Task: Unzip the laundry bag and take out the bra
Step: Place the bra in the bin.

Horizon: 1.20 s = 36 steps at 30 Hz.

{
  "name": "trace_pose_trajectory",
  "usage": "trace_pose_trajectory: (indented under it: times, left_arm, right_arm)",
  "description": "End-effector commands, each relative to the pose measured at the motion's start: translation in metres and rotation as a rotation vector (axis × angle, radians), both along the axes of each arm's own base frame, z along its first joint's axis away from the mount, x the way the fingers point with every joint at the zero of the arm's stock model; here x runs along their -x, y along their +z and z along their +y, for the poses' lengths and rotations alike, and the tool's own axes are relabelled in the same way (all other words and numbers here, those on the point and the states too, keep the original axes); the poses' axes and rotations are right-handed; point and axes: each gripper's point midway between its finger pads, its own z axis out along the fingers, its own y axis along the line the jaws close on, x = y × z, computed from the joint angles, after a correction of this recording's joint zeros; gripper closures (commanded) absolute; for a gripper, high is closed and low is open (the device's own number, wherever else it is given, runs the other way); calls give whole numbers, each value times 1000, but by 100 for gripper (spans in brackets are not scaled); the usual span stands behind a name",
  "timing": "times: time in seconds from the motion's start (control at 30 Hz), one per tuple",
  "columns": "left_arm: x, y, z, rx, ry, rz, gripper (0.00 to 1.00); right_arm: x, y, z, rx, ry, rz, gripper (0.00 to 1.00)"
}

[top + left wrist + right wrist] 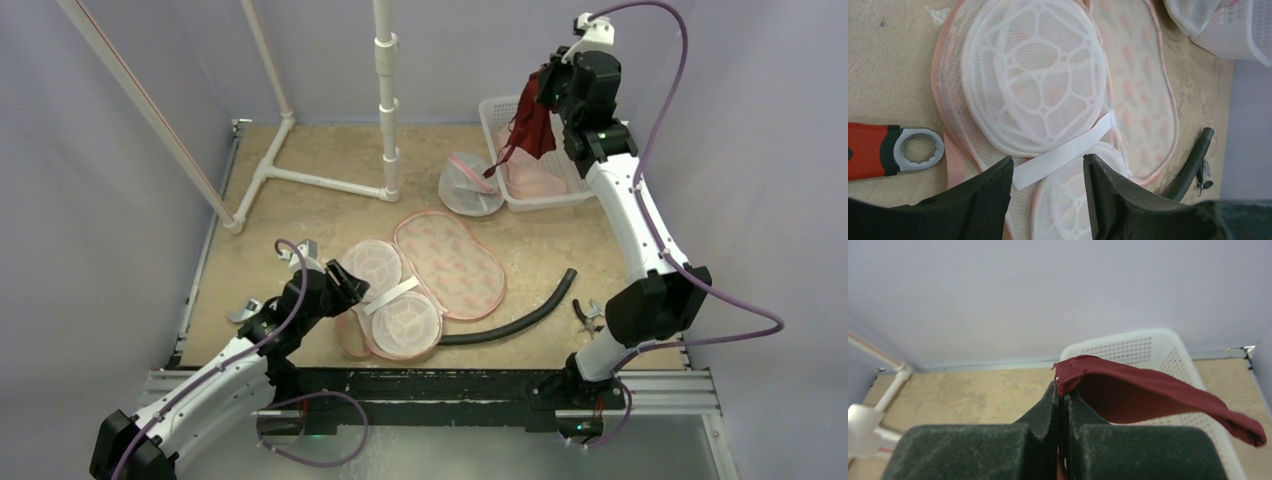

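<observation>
Laundry bag (450, 265) lies open; bra (535, 125) hangs over basket (545, 203).

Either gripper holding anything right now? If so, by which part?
Right gripper is shut on the dark red bra, pinching its folded edge at one end; the rest hangs free. Left gripper is open above the laundry bag, holding nothing.

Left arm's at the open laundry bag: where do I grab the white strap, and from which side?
Take the white strap at its middle, lying flat across the gap between the domes. Come from the near side, where the left gripper faces it with open fingers; it runs slantwise between them, so turning the wrist to pinch its narrow width probably holds better.
</observation>
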Motion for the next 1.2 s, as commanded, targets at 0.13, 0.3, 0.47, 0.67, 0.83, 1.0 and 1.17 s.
trace_pose_trajectory:
  times: [0.13, 0.3, 0.47, 0.67, 0.83, 1.0, 1.17]
  left_arm:
    - [-11, 32, -6, -58, -71, -69, 47]
    - [-13, 32, -6, -91, -88, -68, 47]
    - [-10, 23, -13, -68, -118, -51, 47]
    - [-8, 6, -19, -52, -135, -18, 47]
    - [-6, -1, -22, -43, -148, 2, 47]
    - [-6, -6, -24, -38, -155, 13, 47]
    - [-6, -7, -26, -39, -158, 17, 47]
  right_arm:
    - [-25, 90, 17, 75, 231, -271, 100]
    - [-68, 55, 7, 106, 238, -209, 100]
    - [-102, -50, -14, 87, 227, -13, 100]
    - [-99, -129, -6, 17, 345, 80, 100]
    - [-103, -168, -11, -29, 373, 159, 100]
    - [-110, -195, -29, -70, 334, 238, 99]
    - [-110, -224, -59, -126, 218, 316, 87]
